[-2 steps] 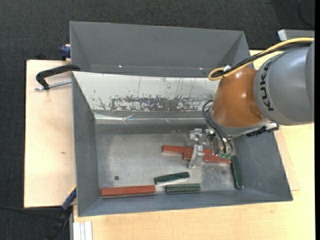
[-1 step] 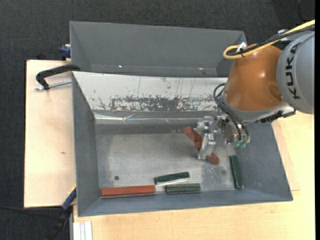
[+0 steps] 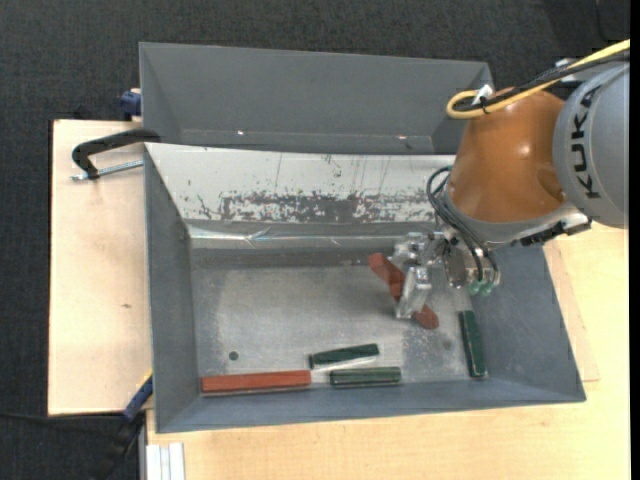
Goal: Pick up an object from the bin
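My gripper [image 3: 412,286] is low in the bin, right of its middle, under the orange cover. A red stick [image 3: 384,271] lies slantwise beneath it; its upper left end and its lower right end [image 3: 429,318] stick out on either side, and the gripper hides its middle. A dark green bar [image 3: 472,343] lies lengthwise on the floor just right of and below the gripper, apart from it.
Along the front wall lie two dark green bars [image 3: 345,355] [image 3: 365,375] and a long orange-red bar [image 3: 257,381]. A small dark speck [image 3: 233,357] sits at the front left. The arm comes in over the right rim.
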You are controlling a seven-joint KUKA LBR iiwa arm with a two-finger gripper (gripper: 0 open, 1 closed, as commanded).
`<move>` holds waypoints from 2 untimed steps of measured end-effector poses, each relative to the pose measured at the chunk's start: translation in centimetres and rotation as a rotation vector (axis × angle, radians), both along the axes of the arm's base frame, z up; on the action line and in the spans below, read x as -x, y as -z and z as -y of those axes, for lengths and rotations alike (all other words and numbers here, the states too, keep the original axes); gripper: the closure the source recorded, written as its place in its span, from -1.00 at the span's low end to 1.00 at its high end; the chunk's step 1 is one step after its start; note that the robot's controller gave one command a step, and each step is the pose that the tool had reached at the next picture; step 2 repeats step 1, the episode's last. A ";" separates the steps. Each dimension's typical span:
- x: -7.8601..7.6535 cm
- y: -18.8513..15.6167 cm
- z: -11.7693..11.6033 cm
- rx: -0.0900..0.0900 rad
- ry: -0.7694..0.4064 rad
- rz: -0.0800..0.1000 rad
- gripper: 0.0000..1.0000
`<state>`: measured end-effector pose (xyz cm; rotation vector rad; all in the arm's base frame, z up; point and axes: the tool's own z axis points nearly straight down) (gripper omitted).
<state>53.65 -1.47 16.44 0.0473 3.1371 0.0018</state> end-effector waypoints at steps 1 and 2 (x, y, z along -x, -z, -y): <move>0.4 -8.6 0.9 0.000 0.005 0.000 1.00; 0.4 -8.6 0.9 0.000 0.005 0.000 1.00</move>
